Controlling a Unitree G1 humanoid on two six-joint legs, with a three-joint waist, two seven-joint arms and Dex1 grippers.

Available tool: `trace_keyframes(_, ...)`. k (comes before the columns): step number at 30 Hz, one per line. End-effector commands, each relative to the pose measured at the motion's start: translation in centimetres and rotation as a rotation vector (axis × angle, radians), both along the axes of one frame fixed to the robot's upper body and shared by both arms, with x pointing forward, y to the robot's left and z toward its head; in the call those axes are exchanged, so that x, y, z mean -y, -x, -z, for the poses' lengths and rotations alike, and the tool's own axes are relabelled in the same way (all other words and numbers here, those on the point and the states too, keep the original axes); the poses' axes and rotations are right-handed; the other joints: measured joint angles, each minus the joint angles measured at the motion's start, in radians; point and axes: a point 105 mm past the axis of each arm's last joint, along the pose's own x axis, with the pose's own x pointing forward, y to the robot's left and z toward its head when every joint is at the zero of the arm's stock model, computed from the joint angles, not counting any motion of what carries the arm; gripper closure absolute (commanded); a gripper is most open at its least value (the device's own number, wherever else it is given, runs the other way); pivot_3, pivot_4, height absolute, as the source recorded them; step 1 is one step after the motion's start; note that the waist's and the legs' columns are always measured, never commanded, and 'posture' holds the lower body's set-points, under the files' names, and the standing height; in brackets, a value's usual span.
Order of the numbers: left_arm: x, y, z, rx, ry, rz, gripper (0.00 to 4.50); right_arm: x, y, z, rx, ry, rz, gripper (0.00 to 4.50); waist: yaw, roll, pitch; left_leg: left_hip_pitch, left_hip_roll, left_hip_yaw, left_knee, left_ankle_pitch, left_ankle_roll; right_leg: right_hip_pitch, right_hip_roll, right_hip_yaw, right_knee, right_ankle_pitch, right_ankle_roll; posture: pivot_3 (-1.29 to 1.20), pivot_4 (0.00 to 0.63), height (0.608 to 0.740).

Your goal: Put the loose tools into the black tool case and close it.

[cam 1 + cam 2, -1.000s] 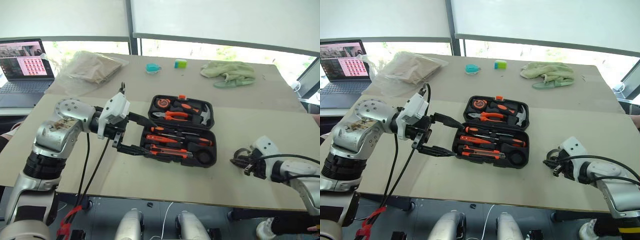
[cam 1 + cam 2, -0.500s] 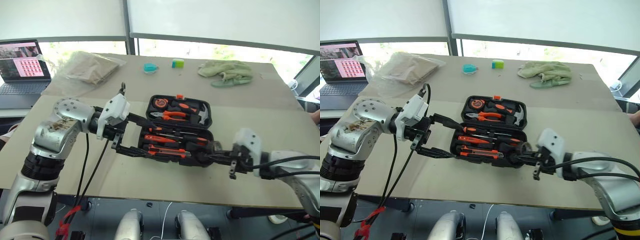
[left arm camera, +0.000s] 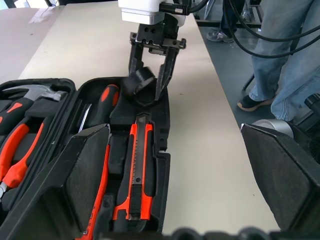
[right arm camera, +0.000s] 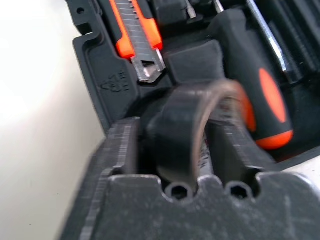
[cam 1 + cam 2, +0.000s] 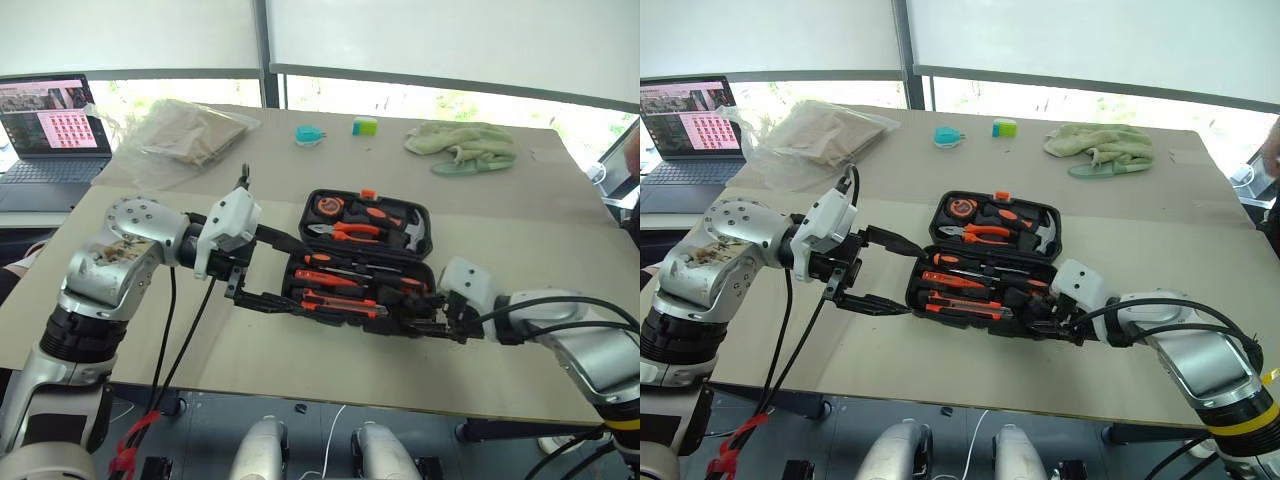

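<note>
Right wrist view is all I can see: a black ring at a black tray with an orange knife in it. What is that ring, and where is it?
Observer: It is a tape roll, at the near right corner of an open case on a table.
Operator: Is there more in the case?
Observer: Yes. Its far half holds pliers, a hammer and a tape measure.
Operator: What is the other arm doing?
Observer: The left gripper is open at the case's left end, holding nothing.
</note>
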Motion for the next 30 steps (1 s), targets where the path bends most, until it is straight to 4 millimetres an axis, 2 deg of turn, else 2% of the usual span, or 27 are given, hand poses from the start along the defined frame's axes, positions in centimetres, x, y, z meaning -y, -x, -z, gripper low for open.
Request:
trace_keyframes(1,-0.1,-0.3,-0.5,0.029,0.003,-0.01,0.0,-0.8,1.2,-1.1,-0.018,-0.029,-0.048,0.46,-0.001,0.0,0.0,0.0,0.0,0.0,0.0,0.0,0.0,0.0,0.0,0.0,0.0,0.0,0.0,0.0,0.15,0.74)
trace_keyframes(2,-0.2,-0.4,-0.5,0.029,0.003,-0.012,0.0,-0.9,1.3,-1.6,-0.016,-0.039,-0.049,0.09,-0.001,0.0,0.0,0.0,0.0,0.0,0.0,0.0,0.0,0.0,0.0,0.0,0.0,0.0,0.0,0.0,0.15,0.74)
trace_keyframes(3,-0.2,-0.4,-0.5,0.029,0.004,-0.013,0.0,-1.0,1.4,-1.9,-0.015,-0.048,-0.049,0.04,-0.001,0.0,0.0,0.0,0.0,-0.001,0.0,0.0,0.0,-0.001,0.0,0.0,0.0,0.0,0.0,0.0,0.15,0.74)
trace_keyframes(8,-0.1,-0.6,-0.5,0.031,0.007,-0.014,0.0,-0.5,2.1,-2.9,-0.016,-0.052,-0.038,0.04,0.0,0.0,0.0,-0.001,0.0,-0.001,0.0,0.0,0.0,-0.001,0.0,0.0,0.0,0.0,0.0,0.0,0.15,0.74)
trace_keyframes(12,-0.2,-0.7,-0.2,0.024,0.002,-0.023,0.0,0.4,1.9,-3.1,0.023,-0.048,0.023,0.04,0.0,0.0,0.0,-0.001,0.0,-0.001,0.0,0.0,0.0,-0.001,0.0,0.0,0.0,0.0,0.0,0.0,0.15,0.74)
trace_keyframes(14,-1.5,-2.0,1.2,0.002,-0.024,-0.124,0.0,1.8,1.5,-4.1,0.077,-0.115,0.106,0.04,0.001,0.0,0.0,-0.001,0.0,-0.001,0.0,0.0,0.0,-0.001,0.0,0.0,0.0,0.0,0.0,0.0,0.15,0.74)
trace_keyframes(16,-3.7,-4.5,3.3,0.011,-0.058,-0.31,0.0,4.7,1.2,-4.6,0.087,-0.2,0.255,0.55,0.001,0.0,0.0,0.0,0.0,-0.001,0.0,0.0,0.0,-0.001,0.0,0.0,0.0,0.0,0.0,0.0,0.15,0.74)
trace_keyframes(19,-5.9,-7.5,5.4,0.03,-0.078,-0.519,0.82,7.9,1.5,-3.6,0.053,-0.23,0.386,1.52,0.006,0.0,0.0,0.001,-0.001,-0.001,0.0,0.0,0.0,0.001,0.0,0.0,0.0,0.0,0.0,0.0,0.15,0.74)
trace_keyframes(21,-6.2,-8.4,6.2,0.054,-0.091,-0.564,1.57,9.2,1.1,-3.0,0.054,-0.231,0.443,2.13,0.007,0.0,0.0,0.001,-0.001,0.001,0.001,0.0,0.0,0.001,0.0,0.0,0.0,0.0,0.0,0.0,0.15,0.74)
trace_keyframes(23,-6.1,-9.6,7.7,0.062,-0.119,-0.624,2.23,11.0,0.0,-1.8,0.064,-0.205,0.509,2.73,0.008,0.0,0.0,0.0,0.0,0.002,0.001,0.0,0.0,0.001,0.0,0.0,0.0,0.0,0.0,0.0,0.15,0.74)
trace_keyframes(24,-5.9,-9.9,8.3,0.06,-0.131,-0.632,2.71,11.5,-0.5,-1.3,0.063,-0.195,0.523,3.21,0.009,0.0,0.0,0.001,-0.001,0.003,0.001,0.0,0.0,0.001,-0.001,0.0,0.0,0.0,0.0,0.0,0.15,0.74)
trace_keyframes(28,-4.2,-10.6,9.7,0.058,-0.132,-0.591,4.13,10.8,-2.4,0.0,0.072,-0.155,0.469,4.48,0.005,0.0,0.0,0.0,-0.001,0.007,0.001,0.0,0.0,0.0,0.0,0.0,0.0,0.001,0.0,0.0,0.15,0.74)
trace_keyframes(29,-3.8,-10.8,9.8,0.056,-0.128,-0.586,4.49,10.5,-2.8,0.1,0.076,-0.149,0.455,4.5,0.005,0.0,0.0,0.0,0.0,0.008,0.001,0.0,0.0,-0.001,0.0,0.001,0.0,0.001,0.0,0.0,0.15,0.74)
trace_keyframes(30,-3.4,-11.0,10.0,0.053,-0.129,-0.58,4.49,10.0,-3.3,0.3,0.075,-0.144,0.429,4.5,0.003,0.0,0.0,-0.001,0.0,0.008,0.001,0.0,0.0,-0.003,0.0,0.001,0.001,0.001,0.0,0.0,0.15,0.74)
